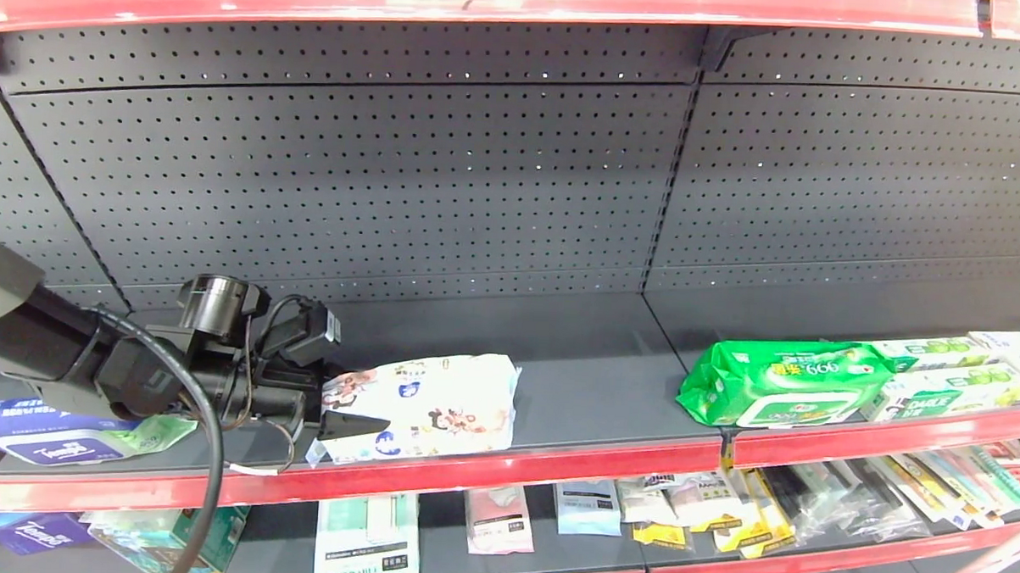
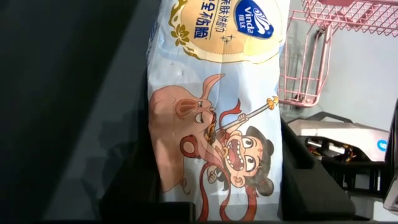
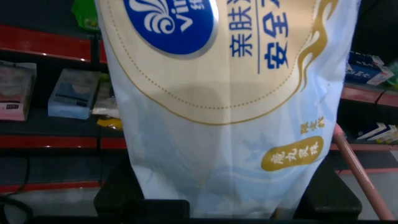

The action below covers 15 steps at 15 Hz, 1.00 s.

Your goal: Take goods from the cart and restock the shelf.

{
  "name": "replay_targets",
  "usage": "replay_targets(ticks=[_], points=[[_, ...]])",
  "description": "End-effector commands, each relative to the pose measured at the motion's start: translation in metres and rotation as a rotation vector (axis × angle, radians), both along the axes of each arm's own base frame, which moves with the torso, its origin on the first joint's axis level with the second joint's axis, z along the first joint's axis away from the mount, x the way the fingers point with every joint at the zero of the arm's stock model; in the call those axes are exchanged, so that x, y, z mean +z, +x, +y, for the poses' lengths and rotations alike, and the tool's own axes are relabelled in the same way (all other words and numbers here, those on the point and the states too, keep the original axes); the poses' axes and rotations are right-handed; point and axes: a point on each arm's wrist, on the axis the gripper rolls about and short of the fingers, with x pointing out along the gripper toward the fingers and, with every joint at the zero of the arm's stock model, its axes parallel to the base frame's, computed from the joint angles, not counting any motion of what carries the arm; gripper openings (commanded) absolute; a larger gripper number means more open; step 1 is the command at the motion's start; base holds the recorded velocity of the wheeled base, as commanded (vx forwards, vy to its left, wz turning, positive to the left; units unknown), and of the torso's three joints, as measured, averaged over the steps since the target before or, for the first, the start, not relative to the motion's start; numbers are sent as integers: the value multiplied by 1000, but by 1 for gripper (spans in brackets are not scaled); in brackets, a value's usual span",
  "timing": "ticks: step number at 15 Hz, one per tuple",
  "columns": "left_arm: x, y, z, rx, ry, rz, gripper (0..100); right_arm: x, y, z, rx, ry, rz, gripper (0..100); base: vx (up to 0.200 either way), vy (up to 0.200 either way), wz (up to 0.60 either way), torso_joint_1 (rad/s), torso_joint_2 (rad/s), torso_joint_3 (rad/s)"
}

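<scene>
Restocking entry, partway through by our judgement: one white cartoon pack [image 1: 438,407] lies flat on the shelf [image 1: 555,462], in the left bay close to the front edge, printed face up. We record it as placed but not yet released, since the left gripper [image 1: 348,425] is clamped on its left short end, with dark fingers [image 2: 134,180] pressed against both sides in the left wrist view. Its long axis runs nearly along the front edge. The free short end points toward the right bay and is angled a little toward the back panel. A second white pack [image 3: 230,124] is gripped in the right gripper [image 3: 217,199], off the shelf. Its long axis extends straight out from the fingers toward the lower shelves. We judge this one as waiting for a place, with room on the board behind and beside the first. A pink cart [image 2: 317,56] stands beyond the shelf's front edge; we cannot tell what it holds. The right bay carries a green wipes pack [image 1: 782,381] and boxed goods [image 1: 939,390] along its front edge, and a blue pack [image 1: 63,440] lies at the left end.
</scene>
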Motion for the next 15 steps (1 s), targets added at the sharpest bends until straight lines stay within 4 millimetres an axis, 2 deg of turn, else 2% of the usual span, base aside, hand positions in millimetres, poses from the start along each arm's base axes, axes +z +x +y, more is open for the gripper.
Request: replay_targets(ticks=[1,10,11,13,15], points=[[-3,1,0,3,1,8,0,0,0,0,1,-1,2,0,0,0,0,0,0,0],[-2,3,-1,5,6,0,0,0,1,0,2,-8,9,0,0,0,0,0,0,0],[-2,3,-1,6,5,1,100,0,1,0,2,-8,9,0,0,0,0,0,0,0],[1,1,0,9,5,-4,100,0,1,0,2,-8,9,0,0,0,0,0,0,0],[19,-4,0,42,-29,4,100,0,1,0,2,-10,10,0,0,0,0,0,0,0]])
